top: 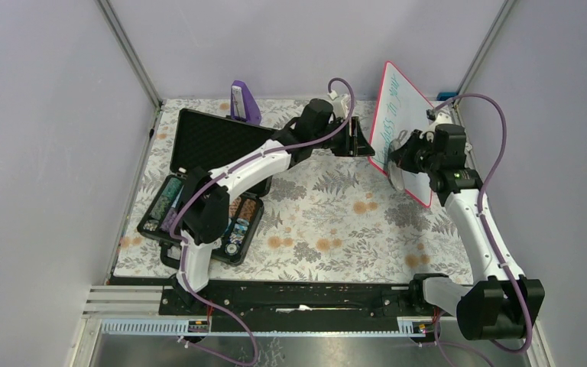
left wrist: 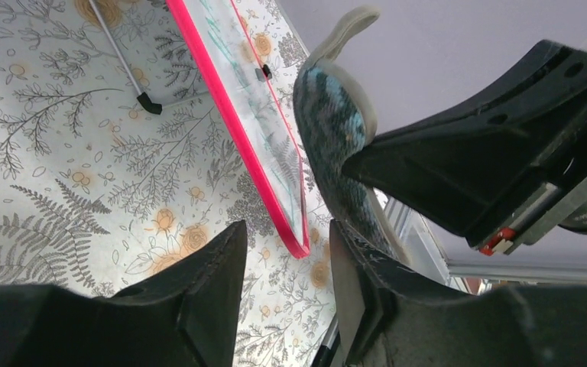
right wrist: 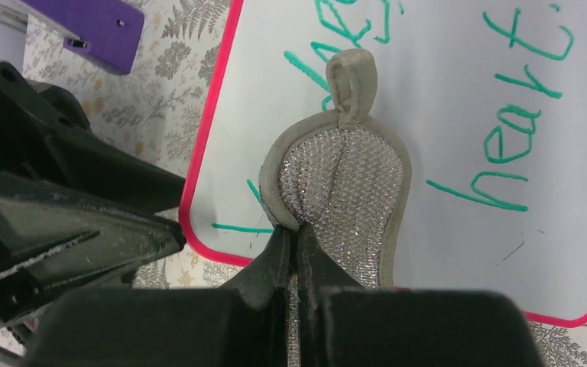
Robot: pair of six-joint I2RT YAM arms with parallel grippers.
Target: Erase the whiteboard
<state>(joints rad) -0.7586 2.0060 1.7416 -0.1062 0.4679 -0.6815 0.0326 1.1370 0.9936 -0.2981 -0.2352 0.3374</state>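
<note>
Flat white whiteboard with red-pink rim (right wrist: pixel 458 92): face smooth, glossy; rim smooth plastic
Silver-faced oval scrubbing pad with beige edging (right wrist: pixel 344 191): glittery woven mesh on one side, blue-teal knit on the other, soft cloth border and loop
Black right gripper (right wrist: pixel 296 248): matt hard plastic
Black left gripper (left wrist: pixel 287 260): matt plastic, pale scuffs along edges
Floral printed table cover (top: pixel 329 222): matt, cloth-like
Black hard case (top: pixel 214 138): lid lined with matt dimpled foam

The left arm reaches far forward and to the right, its left gripper (top: pixel 358 138) parted, while the right arm's elbow bends, its right gripper (right wrist: pixel 294 243) pinching a pad (right wrist: pixel 344 183).
</note>
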